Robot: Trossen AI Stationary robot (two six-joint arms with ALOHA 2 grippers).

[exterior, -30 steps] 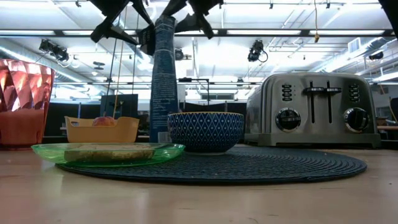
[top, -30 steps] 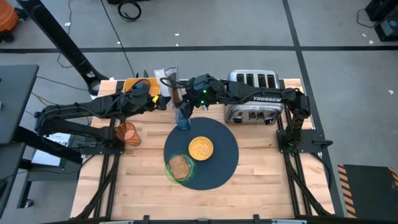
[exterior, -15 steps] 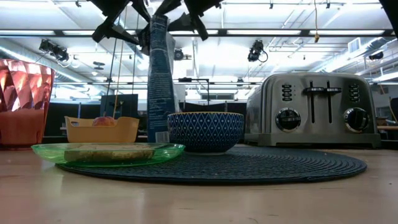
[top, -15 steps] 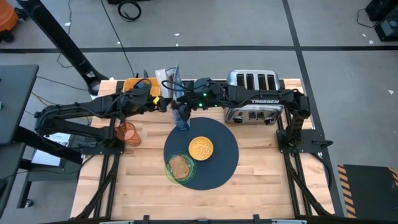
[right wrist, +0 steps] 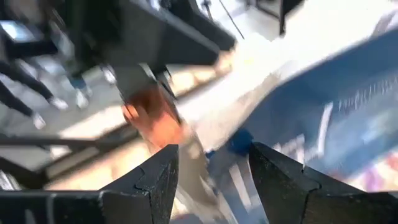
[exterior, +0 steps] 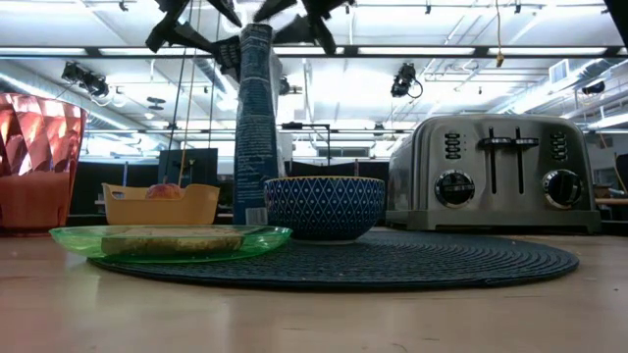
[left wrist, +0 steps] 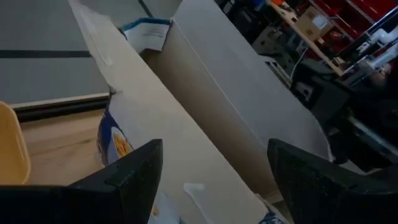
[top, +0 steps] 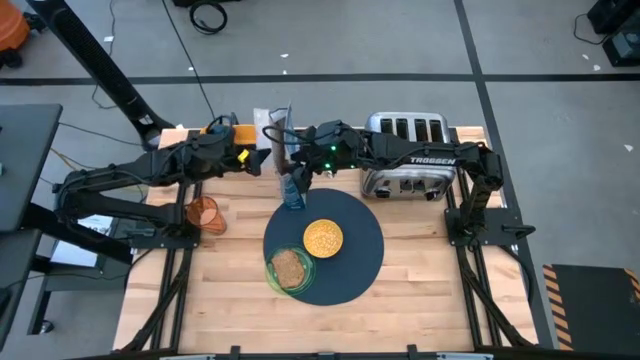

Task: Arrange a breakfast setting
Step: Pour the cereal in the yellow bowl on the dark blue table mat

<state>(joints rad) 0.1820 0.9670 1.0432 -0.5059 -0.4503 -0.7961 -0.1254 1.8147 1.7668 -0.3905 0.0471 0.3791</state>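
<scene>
Tabletop seen from above and from table level. The right gripper (top: 297, 172) is clamping the upper part of a tall blue carton (top: 291, 190), which is standing upright on the back edge of the round dark mat (top: 365, 250). The left gripper (top: 252, 160) is hovering just beside the carton's open top, fingers spread wide and holding nothing. The cereal bowl (top: 323, 238) is sitting near the mat's centre; the green plate with toast (top: 288, 270) is overlapping the mat's front-left rim. The orange tumbler (top: 204, 212) is standing off the mat to the left. The red apple (exterior: 163, 190) is lying in the yellow tray (top: 240, 133); the toaster (top: 405, 155) is standing behind the mat.
</scene>
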